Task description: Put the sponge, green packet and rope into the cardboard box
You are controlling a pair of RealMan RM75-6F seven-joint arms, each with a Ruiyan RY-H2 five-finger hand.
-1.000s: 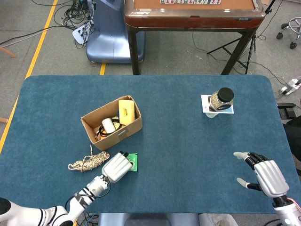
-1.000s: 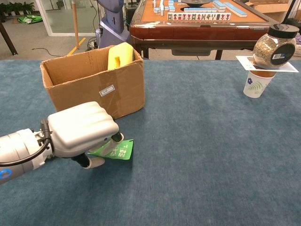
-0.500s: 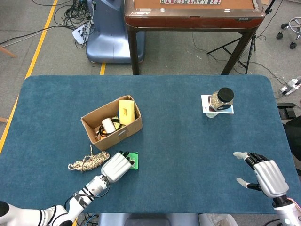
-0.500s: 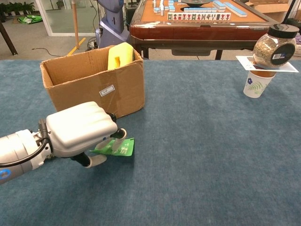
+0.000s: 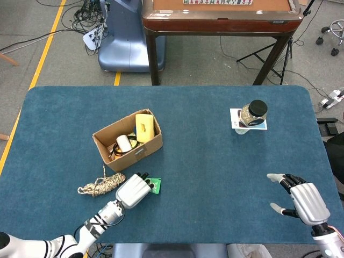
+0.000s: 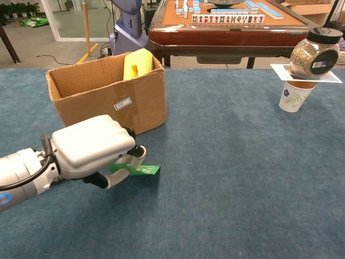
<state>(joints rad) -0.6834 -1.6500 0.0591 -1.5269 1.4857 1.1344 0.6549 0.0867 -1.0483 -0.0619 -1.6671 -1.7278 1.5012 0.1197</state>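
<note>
Left hand (image 6: 91, 148) pinching green packet (image 6: 141, 170), now lifted flatter off the counter (image 6: 226, 178) at lower left; right hand (image 5: 306, 201) unchanged, fingers spread, empty

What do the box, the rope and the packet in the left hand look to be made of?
Cardboard box: plain brown corrugated card, matte, with raw cut edges. Rope: coarse pale twisted fibre, probably jute or hemp, loosely coiled and fraying. Green packet: thin and flat with a slight sheen, likely plastic film or coated paper; the left hand holds it.
</note>
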